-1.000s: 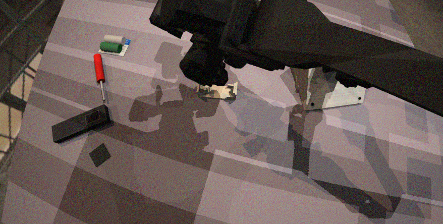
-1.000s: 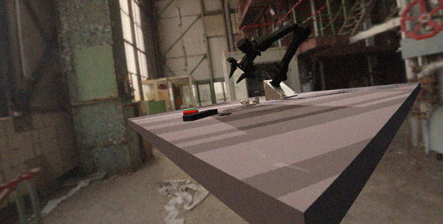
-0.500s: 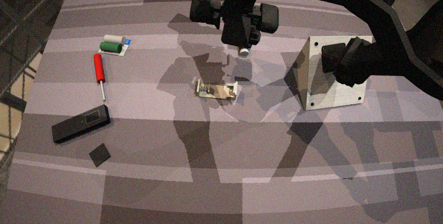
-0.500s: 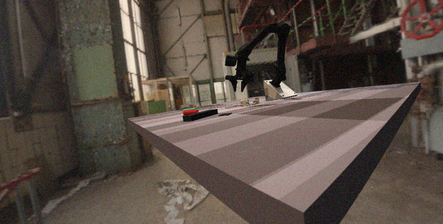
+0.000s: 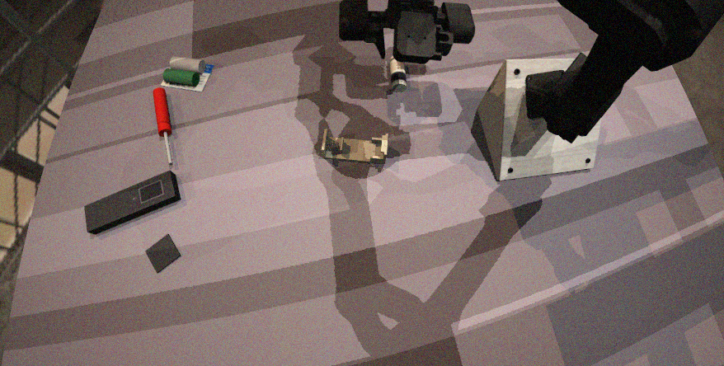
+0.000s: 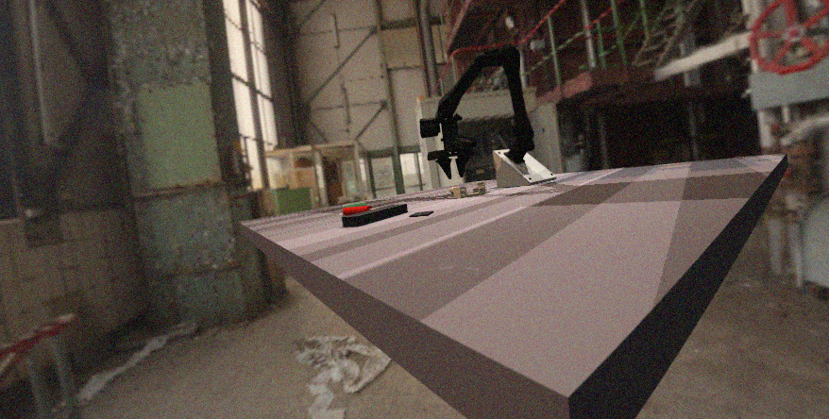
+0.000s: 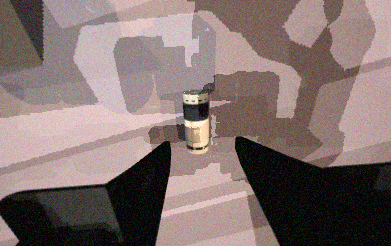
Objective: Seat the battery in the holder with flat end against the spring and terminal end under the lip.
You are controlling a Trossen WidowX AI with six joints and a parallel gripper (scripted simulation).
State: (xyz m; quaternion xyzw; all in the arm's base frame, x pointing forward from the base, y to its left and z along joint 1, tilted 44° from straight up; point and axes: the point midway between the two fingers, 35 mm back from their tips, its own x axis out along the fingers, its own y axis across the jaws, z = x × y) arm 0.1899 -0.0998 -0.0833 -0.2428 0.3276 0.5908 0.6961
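The battery [image 5: 397, 72] [image 7: 197, 131], cream with a black band, lies on its side on the table, behind and a little right of the holder in the top view. My gripper [image 6: 455, 176] [image 7: 203, 144] is open and points down above it. In the wrist view the battery shows between and just beyond the fingertips, with a gap on each side. Its rear part is hidden under the gripper in the top view. The tan holder [image 5: 358, 148] [image 6: 459, 192] is empty, its spring [image 5: 331, 143] at the left end and lip at the right. Which battery end is the terminal is unclear.
The pale angled arm mount [image 5: 549, 167] stands right of the holder. At the left are a red screwdriver [image 5: 161, 110], a green cylinder [image 5: 181, 77] and a grey one [image 5: 185, 63] on a card, a black box [image 5: 126, 204] and a thin dark square [image 5: 162, 252].
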